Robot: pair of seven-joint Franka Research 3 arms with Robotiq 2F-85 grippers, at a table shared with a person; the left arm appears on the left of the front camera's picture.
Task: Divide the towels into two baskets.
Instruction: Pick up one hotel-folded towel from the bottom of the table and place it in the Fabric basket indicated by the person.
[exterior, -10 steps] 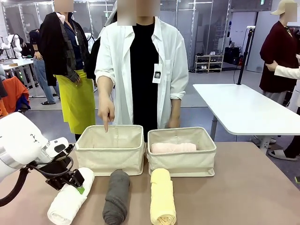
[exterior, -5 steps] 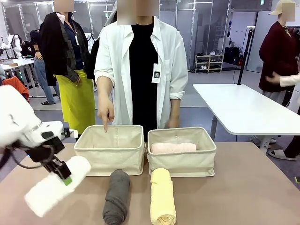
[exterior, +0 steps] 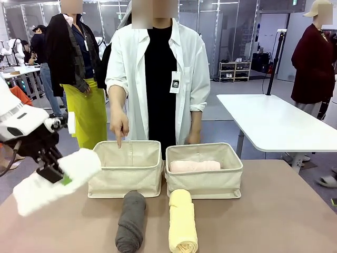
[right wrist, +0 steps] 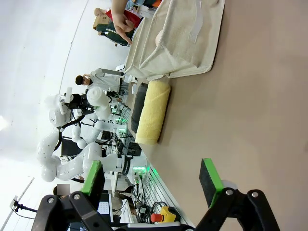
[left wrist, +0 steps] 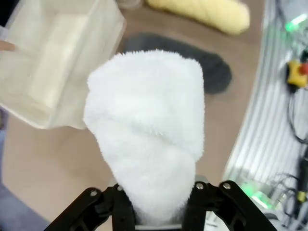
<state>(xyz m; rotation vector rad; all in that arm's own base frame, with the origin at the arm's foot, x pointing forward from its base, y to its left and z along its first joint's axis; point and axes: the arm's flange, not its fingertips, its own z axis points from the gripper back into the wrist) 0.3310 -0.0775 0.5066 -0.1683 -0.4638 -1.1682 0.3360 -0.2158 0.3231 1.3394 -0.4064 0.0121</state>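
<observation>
My left gripper (exterior: 57, 175) is shut on the white towel (exterior: 81, 162) and holds it in the air, left of the left basket (exterior: 126, 176). In the left wrist view the white towel (left wrist: 149, 125) rises between the fingers (left wrist: 121, 209), with the left basket (left wrist: 53, 72) beyond it. On the table in front of the baskets lie the dark grey towel (exterior: 130, 220) and the pale yellow towel (exterior: 182, 226). A pink towel (exterior: 195, 166) rests inside the right basket (exterior: 204, 184). My right gripper (right wrist: 151, 178) is open above bare table, well short of the yellow towel (right wrist: 153, 110).
A person in a white coat stands behind the baskets, one hand (exterior: 120, 126) pointing down into the left basket. Other people and a white table (exterior: 268, 124) are farther back. The tabletop (exterior: 279, 211) lies bare on the right.
My left gripper has lifted the white towel off the table and carried it up and a little left. The other towels, the baskets and the pointing hand have not moved.
</observation>
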